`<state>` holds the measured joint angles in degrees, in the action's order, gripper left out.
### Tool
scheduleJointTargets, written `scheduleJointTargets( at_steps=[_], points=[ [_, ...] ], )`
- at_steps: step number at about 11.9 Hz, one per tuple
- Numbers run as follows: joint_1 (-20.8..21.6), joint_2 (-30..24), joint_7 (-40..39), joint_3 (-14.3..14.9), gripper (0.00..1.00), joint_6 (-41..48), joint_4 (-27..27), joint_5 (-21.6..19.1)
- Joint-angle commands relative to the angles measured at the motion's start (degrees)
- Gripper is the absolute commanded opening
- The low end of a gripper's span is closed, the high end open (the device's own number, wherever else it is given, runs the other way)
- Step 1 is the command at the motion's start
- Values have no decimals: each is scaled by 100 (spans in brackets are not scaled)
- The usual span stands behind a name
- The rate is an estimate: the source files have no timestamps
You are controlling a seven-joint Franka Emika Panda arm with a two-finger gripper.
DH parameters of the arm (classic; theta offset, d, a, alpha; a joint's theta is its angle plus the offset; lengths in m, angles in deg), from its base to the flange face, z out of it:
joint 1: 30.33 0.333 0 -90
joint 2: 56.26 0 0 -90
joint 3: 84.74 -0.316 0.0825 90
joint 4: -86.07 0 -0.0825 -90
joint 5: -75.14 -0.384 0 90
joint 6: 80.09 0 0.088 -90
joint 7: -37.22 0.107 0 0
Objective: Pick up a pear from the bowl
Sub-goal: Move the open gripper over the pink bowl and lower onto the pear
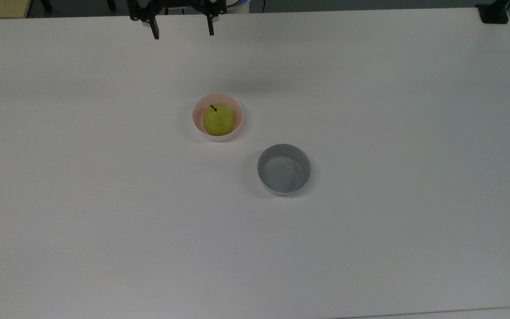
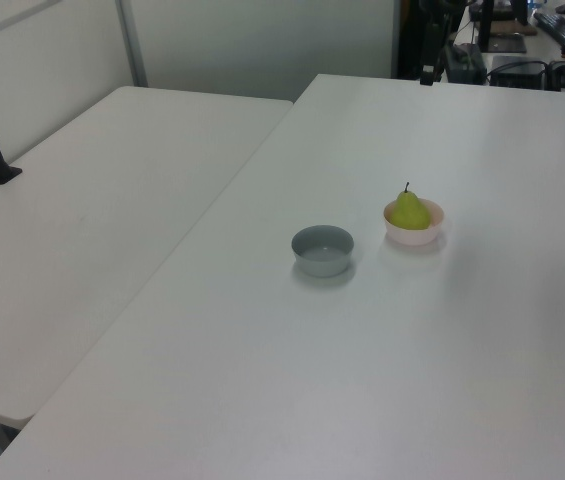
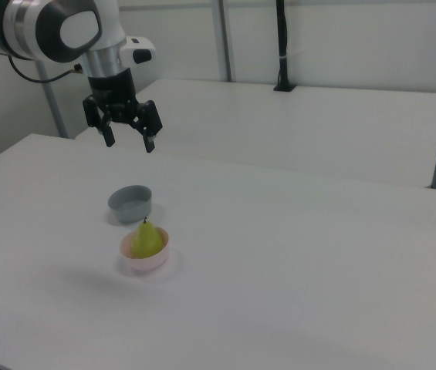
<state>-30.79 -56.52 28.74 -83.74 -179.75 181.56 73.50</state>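
A yellow-green pear (image 1: 218, 119) (image 2: 410, 211) (image 3: 147, 239) with a dark stem sits upright in a pale pink bowl (image 1: 238, 110) (image 2: 433, 229) (image 3: 156, 260) near the middle of the white table. My gripper (image 1: 183, 34) (image 3: 129, 142) hangs open high above the table, well away from the bowl, at the top edge of the top view. Nothing is between its black fingers (image 1: 154, 33) (image 3: 149, 145), which point down.
An empty grey straight-sided bowl (image 1: 284, 169) (image 2: 322, 250) (image 3: 130, 203) stands close to the pink one. A second white table (image 2: 92, 200) adjoins this one. A black mount (image 1: 493, 12) is clamped at the top view's upper right corner.
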Motion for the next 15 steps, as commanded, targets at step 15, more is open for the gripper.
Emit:
scheduleJointTargets(
  at_steps=[15],
  points=[
    [-86, 562, -1192, -461, 100, -1748, 1595, 472]
  ],
)
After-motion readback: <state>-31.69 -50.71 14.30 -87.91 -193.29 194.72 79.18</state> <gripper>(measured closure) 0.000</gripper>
